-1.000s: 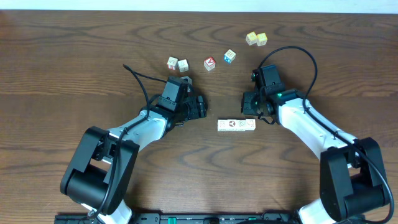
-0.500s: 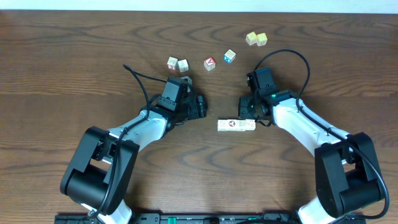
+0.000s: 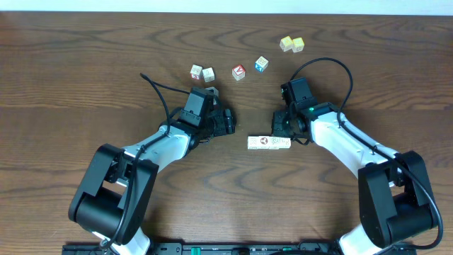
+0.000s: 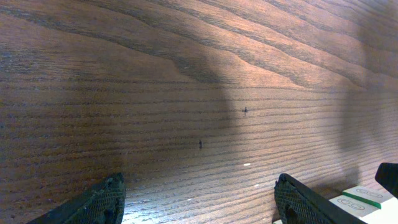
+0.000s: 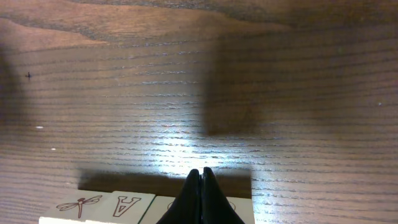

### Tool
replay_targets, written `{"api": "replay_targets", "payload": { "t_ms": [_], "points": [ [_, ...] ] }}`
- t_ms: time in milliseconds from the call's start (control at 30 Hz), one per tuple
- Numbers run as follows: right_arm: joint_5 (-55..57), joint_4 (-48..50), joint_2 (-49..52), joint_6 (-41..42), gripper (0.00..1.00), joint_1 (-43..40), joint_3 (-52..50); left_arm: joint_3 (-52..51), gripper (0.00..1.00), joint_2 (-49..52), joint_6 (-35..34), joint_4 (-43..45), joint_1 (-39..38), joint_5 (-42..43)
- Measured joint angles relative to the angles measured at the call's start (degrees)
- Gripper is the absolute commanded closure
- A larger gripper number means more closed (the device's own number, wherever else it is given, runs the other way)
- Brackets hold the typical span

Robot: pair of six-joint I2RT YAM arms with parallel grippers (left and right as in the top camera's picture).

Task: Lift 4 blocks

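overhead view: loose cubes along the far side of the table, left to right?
Whitish cube with reddish marks → plain whitish cube → red-faced cube → blue-faced cube → first pale yellow cube → second pale yellow cube.

Your overhead view is bright, even and sharp, and the counter [image 3: 85, 57] carries only short, soft shadows. In your left wrist view broad soft shadows band the wood, a pale sheen lies at the near edge, and the left pincer [image 4: 202, 198] shows dark, slightly blurred fingers [image 4: 102, 202]. In your right wrist view white glare sits just beyond the right pincer [image 5: 201, 177], with a dim square shadow to its right and a dark strip on the far side of the blocks [image 5: 118, 204].
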Motion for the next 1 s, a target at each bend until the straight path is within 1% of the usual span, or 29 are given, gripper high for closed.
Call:
{"api": "replay_targets", "payload": {
  "t_ms": [1000],
  "points": [
    [0.02,-1.25,0.00,1.31,0.99,0.42,-0.22,0.00,0.23,0.00,0.00,0.00,0.00,0.00]
  ]
}}
